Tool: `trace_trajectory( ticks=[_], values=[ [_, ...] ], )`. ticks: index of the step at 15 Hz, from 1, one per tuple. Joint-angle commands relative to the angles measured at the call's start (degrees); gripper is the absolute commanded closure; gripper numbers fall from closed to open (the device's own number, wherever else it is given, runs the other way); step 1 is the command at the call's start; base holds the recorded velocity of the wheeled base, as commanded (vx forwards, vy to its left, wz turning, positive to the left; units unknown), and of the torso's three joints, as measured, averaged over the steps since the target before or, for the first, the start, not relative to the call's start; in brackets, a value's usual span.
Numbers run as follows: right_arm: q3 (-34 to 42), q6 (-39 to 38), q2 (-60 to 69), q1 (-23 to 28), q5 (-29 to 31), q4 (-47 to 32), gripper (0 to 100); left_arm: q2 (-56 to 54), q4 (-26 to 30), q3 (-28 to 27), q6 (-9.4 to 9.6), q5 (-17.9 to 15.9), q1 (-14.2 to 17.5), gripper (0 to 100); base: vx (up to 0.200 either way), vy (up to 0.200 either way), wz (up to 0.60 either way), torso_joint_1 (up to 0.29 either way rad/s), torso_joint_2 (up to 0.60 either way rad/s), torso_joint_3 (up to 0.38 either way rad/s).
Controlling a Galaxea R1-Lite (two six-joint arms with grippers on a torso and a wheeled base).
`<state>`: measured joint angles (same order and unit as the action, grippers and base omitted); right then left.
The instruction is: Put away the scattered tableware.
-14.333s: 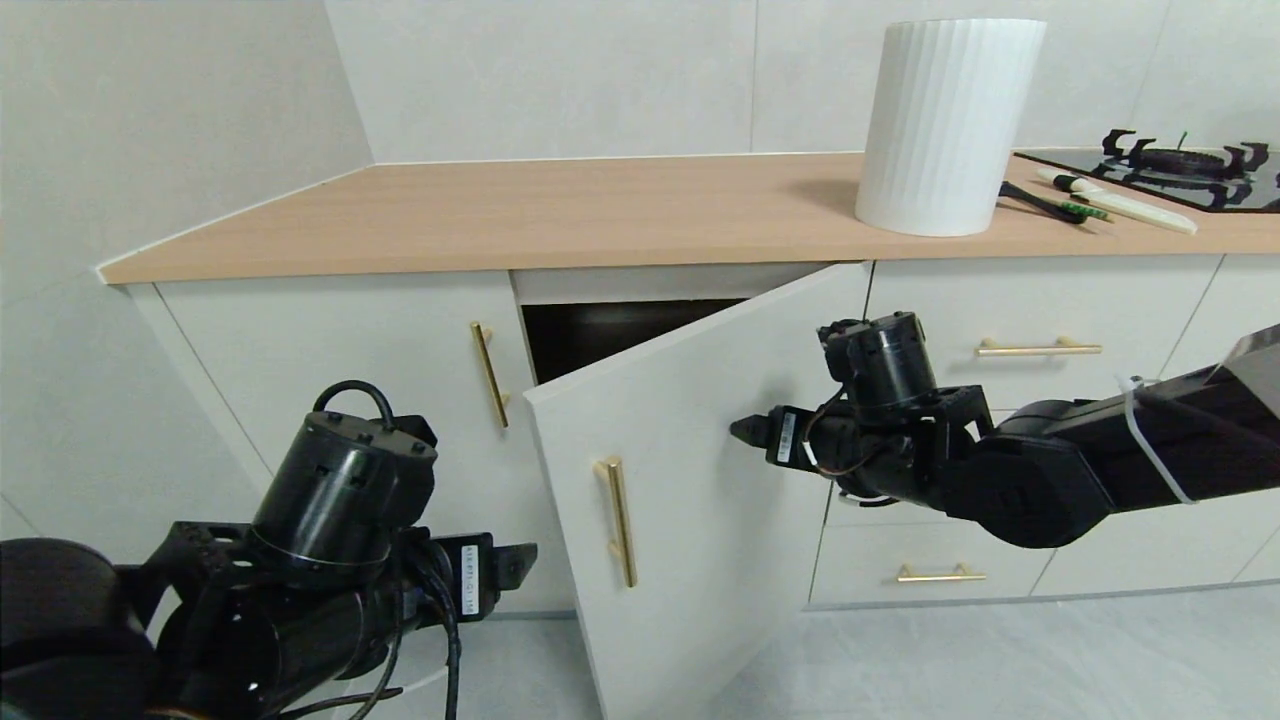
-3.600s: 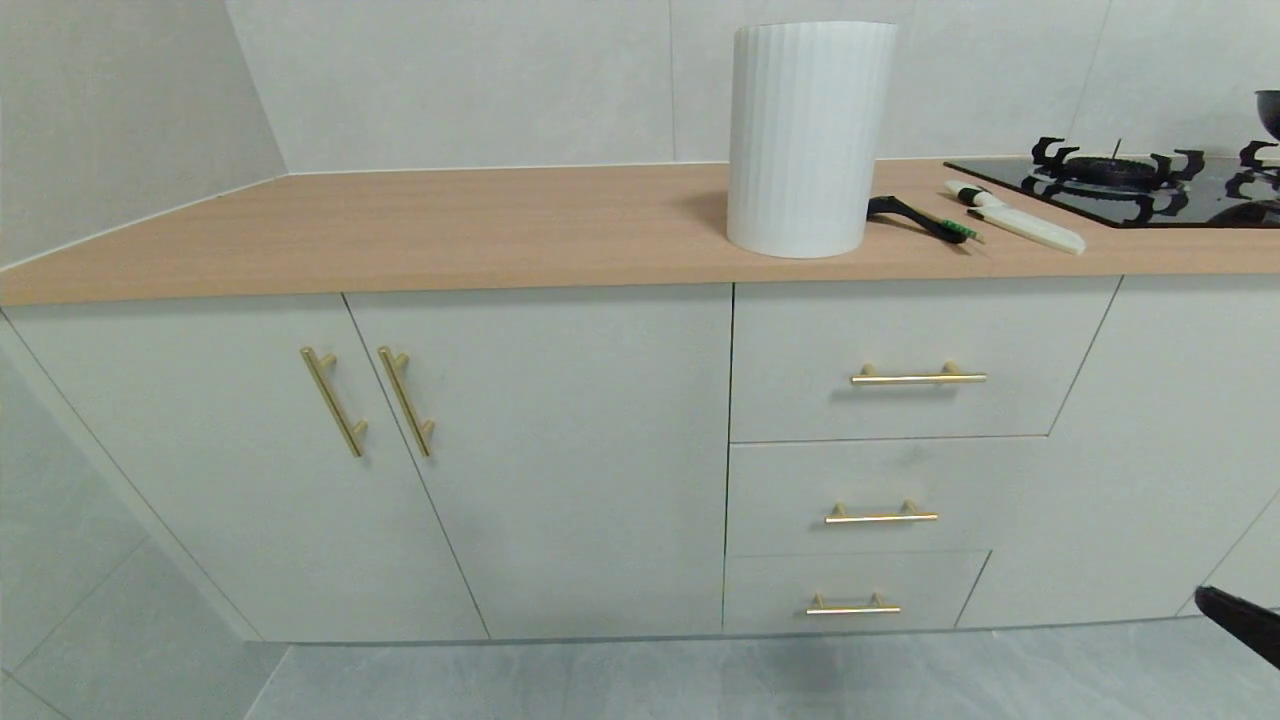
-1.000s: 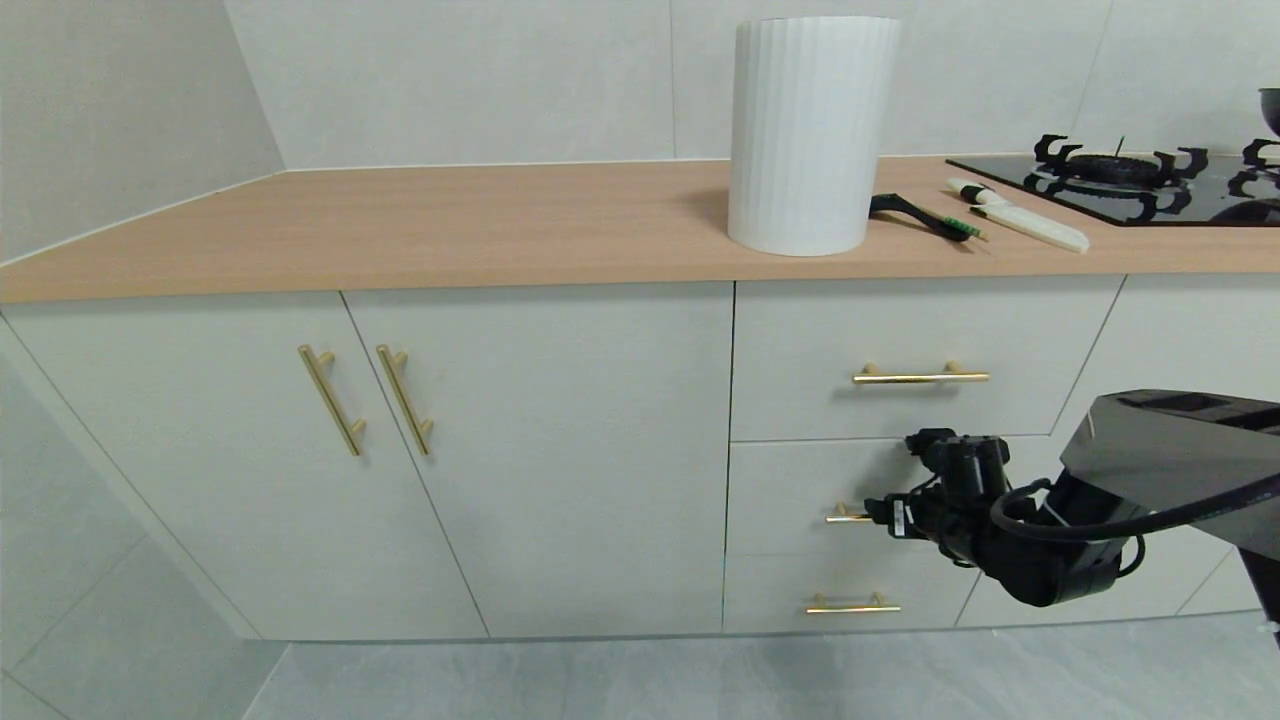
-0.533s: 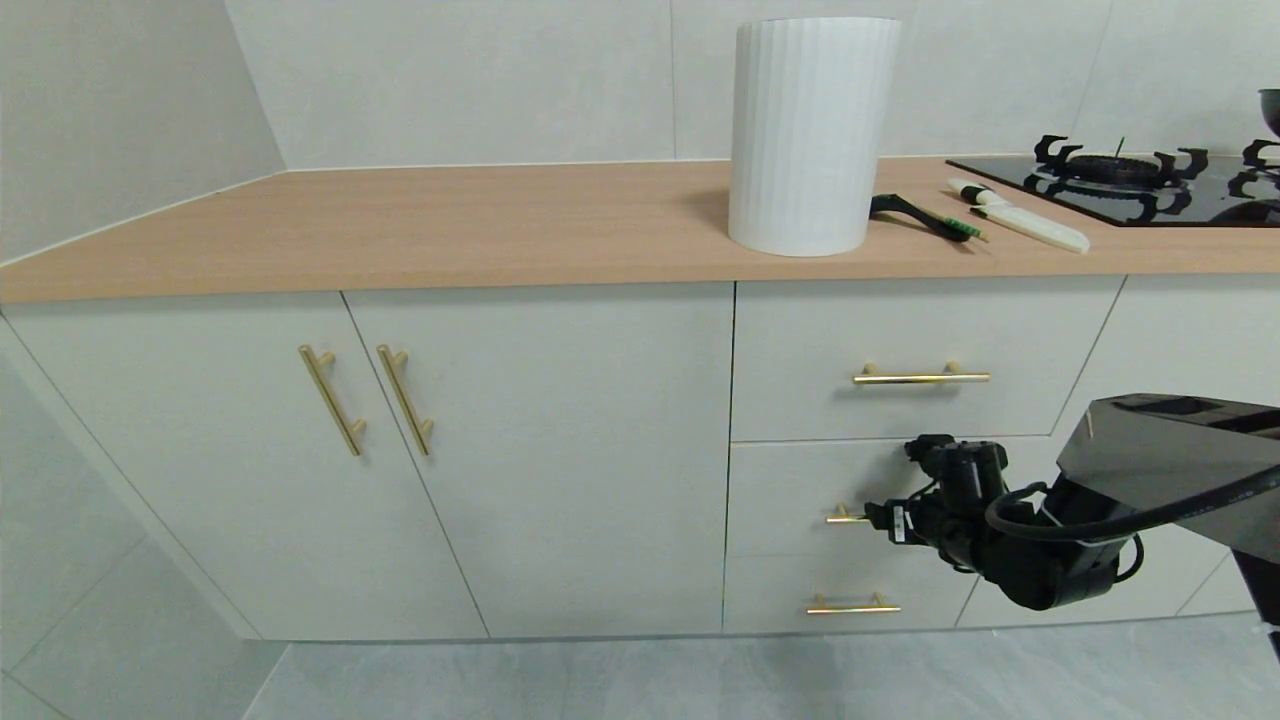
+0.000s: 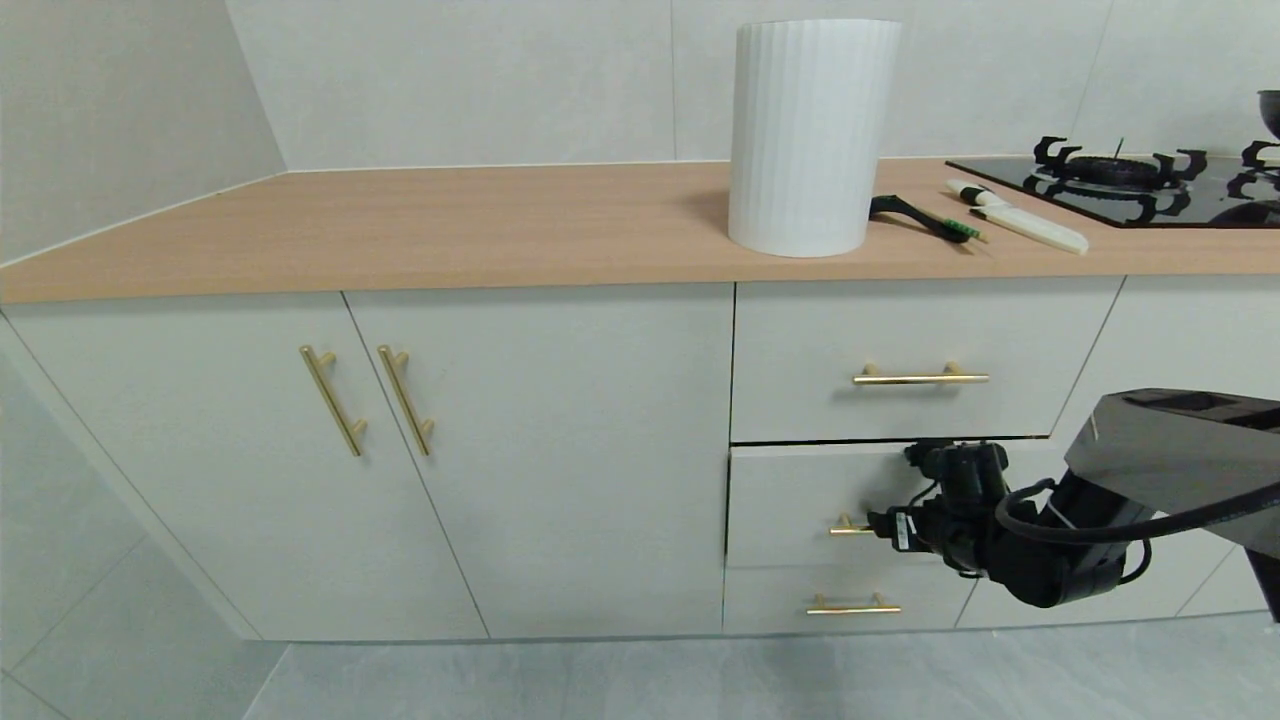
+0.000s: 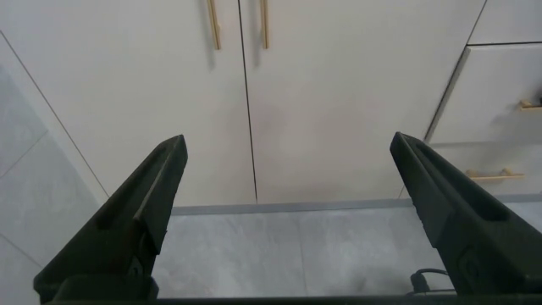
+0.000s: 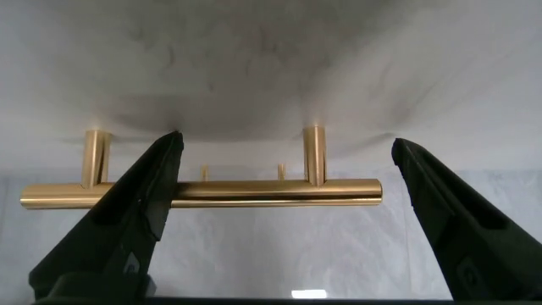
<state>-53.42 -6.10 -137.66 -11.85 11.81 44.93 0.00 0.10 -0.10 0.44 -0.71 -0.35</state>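
Observation:
On the wooden counter point(image 5: 450, 225) lie a black-handled utensil point(image 5: 920, 217) and a white utensil point(image 5: 1015, 220), just right of a tall white ribbed container point(image 5: 810, 135). My right gripper point(image 5: 876, 522) is at the gold handle point(image 5: 848, 527) of the middle drawer point(image 5: 790, 500). That drawer stands slightly out, with a dark gap along its top. In the right wrist view the handle point(image 7: 254, 193) runs across between the wide-apart fingers of the gripper point(image 7: 284, 220), passing behind one finger. My left gripper point(image 6: 288, 220) hangs open low before the cabinet doors point(image 6: 339, 93), holding nothing.
A gas hob point(image 5: 1120, 180) sits at the counter's right end. Two cabinet doors with gold handles point(image 5: 365, 400) are shut on the left. The top drawer point(image 5: 900, 350) and the bottom drawer point(image 5: 850, 600) are shut. Grey floor point(image 5: 600, 685) lies below.
The middle drawer has come out a little, and a dark gap has opened above its front. The right gripper and the handle have shifted slightly down and toward me.

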Motion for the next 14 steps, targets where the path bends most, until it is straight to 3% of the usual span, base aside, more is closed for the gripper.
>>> trace_trajectory(
  ticks=[1,4,8,12,14],
  values=[
    [1.0,0.0,3.5,0.0,0.0,-2.5,0,0.1,0.0,0.0,0.0,0.0,0.0,0,0.0,0.0,0.0,0.0,0.0,0.0],
    [3.3,0.1,15.8,-0.3,-0.8,-13.4,0,0.1,0.0,0.0,0.0,-0.1,0.0,0,0.0,0.0,0.0,0.0,0.0,0.0],
    [5.6,0.2,28.8,-3.2,-1.5,-18.4,0,0.1,0.0,0.0,0.0,0.0,0.0,0,0.0,0.0,0.0,0.0,0.0,0.0],
    [5.7,-0.2,29.0,-4.9,-1.4,-16.8,0,0.1,0.0,0.0,0.0,0.0,0.0,0,0.0,0.0,0.0,0.0,0.0,0.0],
    [5.9,-0.2,25.2,-4.9,-1.1,-10.2,0,0.1,0.0,0.0,0.0,0.0,0.0,0,0.0,0.0,0.0,0.0,0.0,0.0]
  ],
)
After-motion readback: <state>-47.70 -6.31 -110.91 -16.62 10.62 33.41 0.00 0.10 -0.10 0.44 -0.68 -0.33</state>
